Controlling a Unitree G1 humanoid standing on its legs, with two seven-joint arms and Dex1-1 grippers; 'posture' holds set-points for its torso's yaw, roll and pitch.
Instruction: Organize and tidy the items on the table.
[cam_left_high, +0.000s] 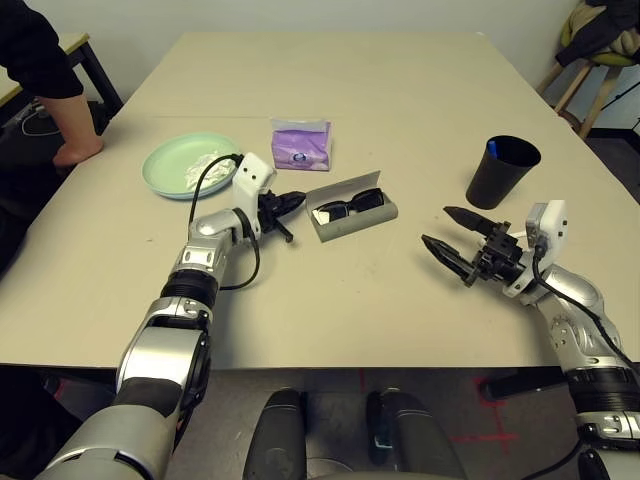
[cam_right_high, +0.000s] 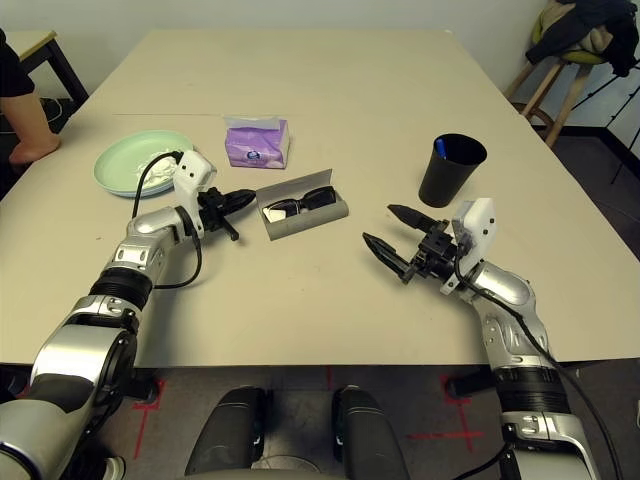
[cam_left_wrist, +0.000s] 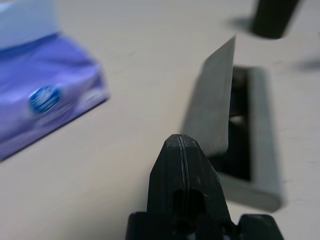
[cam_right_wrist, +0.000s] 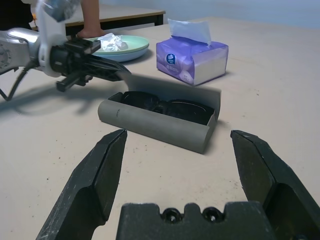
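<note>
Glasses case (cam_left_high: 352, 216) just beside left end effector (cam_left_high: 292, 203), maybe touching

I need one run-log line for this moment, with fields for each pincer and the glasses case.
left pincer: shut, at flap of case | right pincer: open, empty | glasses case: open, sunglasses inside

One pale green plate (cam_left_high: 180, 165) holding one crumpled white tissue (cam_left_high: 207, 168), one purple tissue pack (cam_left_high: 300, 145), one open grey glasses case (cam_left_high: 352, 215) containing one pair of black sunglasses (cam_left_high: 348, 206), and one black cup (cam_left_high: 502, 172) sit on the worktop (cam_left_high: 400, 100).
</note>
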